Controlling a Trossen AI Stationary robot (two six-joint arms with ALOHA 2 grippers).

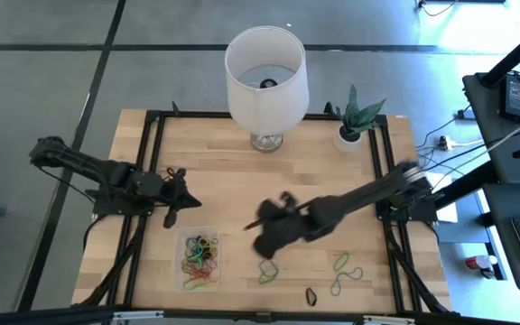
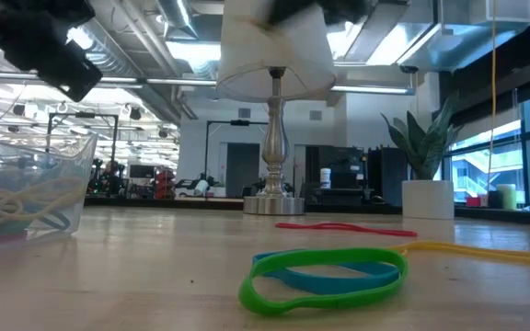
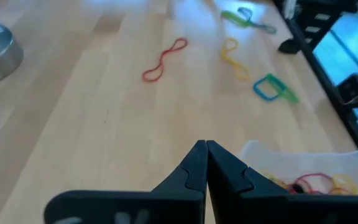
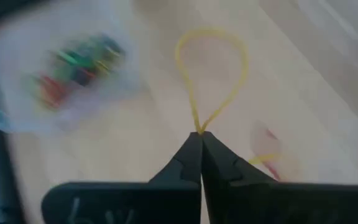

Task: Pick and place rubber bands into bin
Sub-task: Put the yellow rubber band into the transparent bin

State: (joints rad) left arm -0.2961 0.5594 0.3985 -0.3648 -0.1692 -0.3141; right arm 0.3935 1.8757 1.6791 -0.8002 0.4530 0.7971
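My right gripper [image 4: 201,134] is shut on a yellow rubber band [image 4: 211,68] and hovers over the table's middle [image 1: 262,226], to the right of the bin. The clear bin [image 1: 215,233] holds several coloured bands [image 1: 199,257] and also appears in the right wrist view as the blurred bin [image 4: 17,74]. My left gripper [image 3: 206,144] is shut and touches nothing, just beyond the bin's far left corner [image 1: 171,215]. Loose bands lie flat on the wood: a red band [image 3: 163,59], a yellow band [image 3: 234,56], a blue-green band [image 3: 273,88], green bands [image 1: 268,271] and a black band [image 1: 311,296]. My right gripper pinches the yellow band where its two strands come together [image 4: 197,127], between the very tips of the shut fingers. The rest of the loop [image 4: 241,62] spreads open beyond the tips. Whether the loop's far end touches the wood I cannot tell.
A white-shaded lamp [image 1: 266,72] on a metal base and a potted plant [image 1: 350,135] stand along the far edge. Black frame rails [image 1: 143,181] run down both sides of the table. Bare wood [image 1: 233,171] lies between the lamp and the bin.
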